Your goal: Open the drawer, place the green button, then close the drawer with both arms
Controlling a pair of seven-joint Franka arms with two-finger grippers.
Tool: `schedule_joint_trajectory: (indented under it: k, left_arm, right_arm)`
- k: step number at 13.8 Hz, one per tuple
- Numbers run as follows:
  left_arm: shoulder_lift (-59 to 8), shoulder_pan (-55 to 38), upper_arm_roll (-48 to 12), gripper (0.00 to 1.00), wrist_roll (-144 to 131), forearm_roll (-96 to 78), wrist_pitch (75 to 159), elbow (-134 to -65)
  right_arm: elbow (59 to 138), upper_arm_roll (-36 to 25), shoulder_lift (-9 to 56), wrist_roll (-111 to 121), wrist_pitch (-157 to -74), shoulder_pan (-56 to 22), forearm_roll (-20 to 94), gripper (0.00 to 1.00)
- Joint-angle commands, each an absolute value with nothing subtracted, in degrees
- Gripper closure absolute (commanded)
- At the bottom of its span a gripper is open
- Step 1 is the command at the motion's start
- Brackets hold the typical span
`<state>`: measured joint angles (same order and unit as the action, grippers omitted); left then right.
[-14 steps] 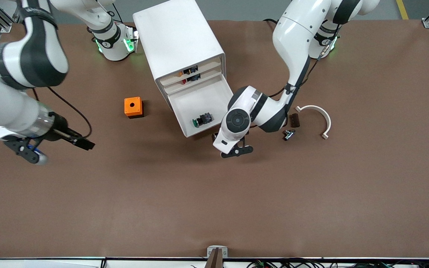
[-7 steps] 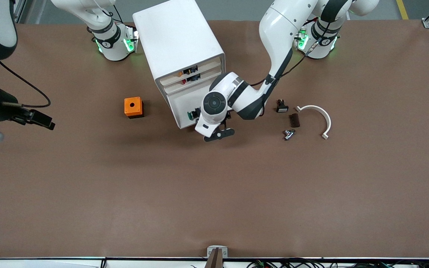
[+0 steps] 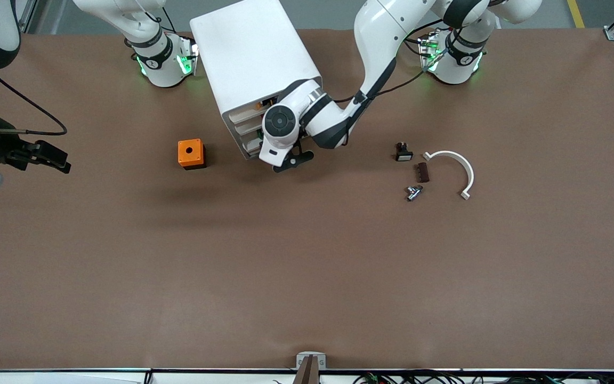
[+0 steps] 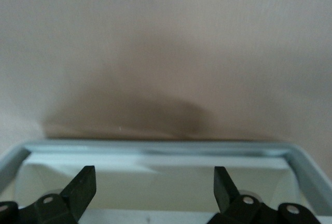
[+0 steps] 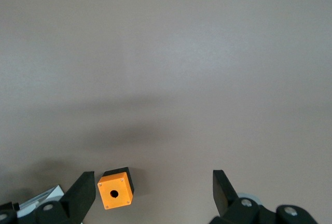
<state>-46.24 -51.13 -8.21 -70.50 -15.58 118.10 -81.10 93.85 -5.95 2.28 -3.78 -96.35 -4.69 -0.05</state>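
One white cabinet [image 3: 256,64] on the brown surface [image 3: 307,266], and everything else sits around it: one orange cube [image 3: 191,153] beside it toward the right arm's end, and toward the left arm's end a little cluster of four bits, namely a black switch [image 3: 403,152], a dark brown block [image 3: 422,172], a small metal part [image 3: 413,192] and a white curved bracket [image 3: 455,170].

Two arms. The left one is folded down against the cabinet front, its left pincer [image 3: 292,160] spread wide and empty, right at the drawer [image 4: 155,154], which looks pushed nearly in. Can't see the button anywhere. The right pincer [image 5: 150,193] hangs wide and empty above the surface, well away from the cabinet, past the cube.
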Motion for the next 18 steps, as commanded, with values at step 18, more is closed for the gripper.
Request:
schedule_joint_trajectory:
  k: [18]
  left_arm:
    - [-21.73, -19.27, -6.33, 0.0, -54.27, 0.44, 98.63, -81.39]
  right_arm:
    - [88.77, -4.66, 1.49, -4.92, -92.9, -3.78, 0.0, 0.0]
